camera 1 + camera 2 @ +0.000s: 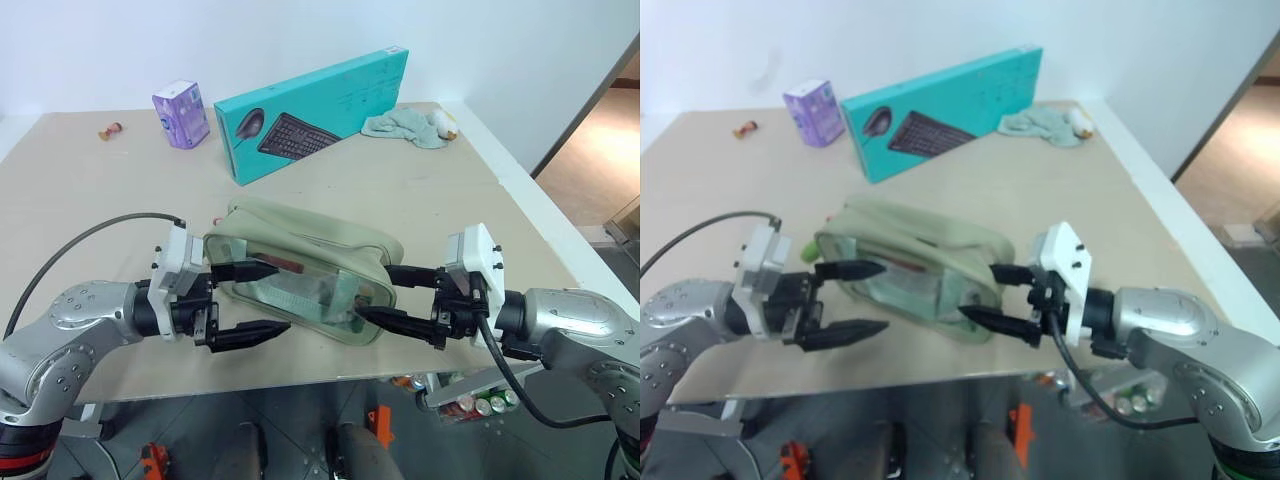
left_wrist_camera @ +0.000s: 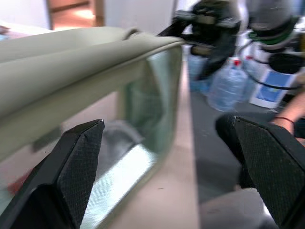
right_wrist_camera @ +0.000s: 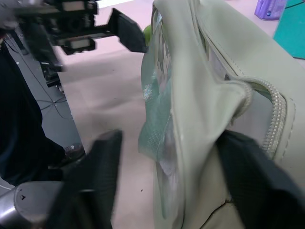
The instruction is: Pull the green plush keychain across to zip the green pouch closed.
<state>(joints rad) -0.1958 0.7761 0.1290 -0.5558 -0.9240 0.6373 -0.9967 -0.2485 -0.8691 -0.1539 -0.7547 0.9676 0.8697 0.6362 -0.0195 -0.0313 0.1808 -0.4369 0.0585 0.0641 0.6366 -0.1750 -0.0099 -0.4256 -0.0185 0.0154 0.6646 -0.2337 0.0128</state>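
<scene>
The green pouch [image 1: 300,270] lies near the table's [image 1: 90,190] front edge, its zip not yet pulled. The left gripper [image 1: 255,300] is wide open at one end. The right gripper [image 1: 385,297] straddles the other end; its grip is unclear. The green plush keychain [image 3: 148,32] peeks out at the far end.

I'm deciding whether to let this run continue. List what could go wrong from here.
1. The pale sage-green fabric pouch lies close to the tan table's near edge; a sideways pull might drag it off.
2. The right gripper straddles the pouch's end and may pinch loose fabric, not the zipper.
3. The left gripper stands open, one finger over the clear window, so nothing anchors that end.
</scene>
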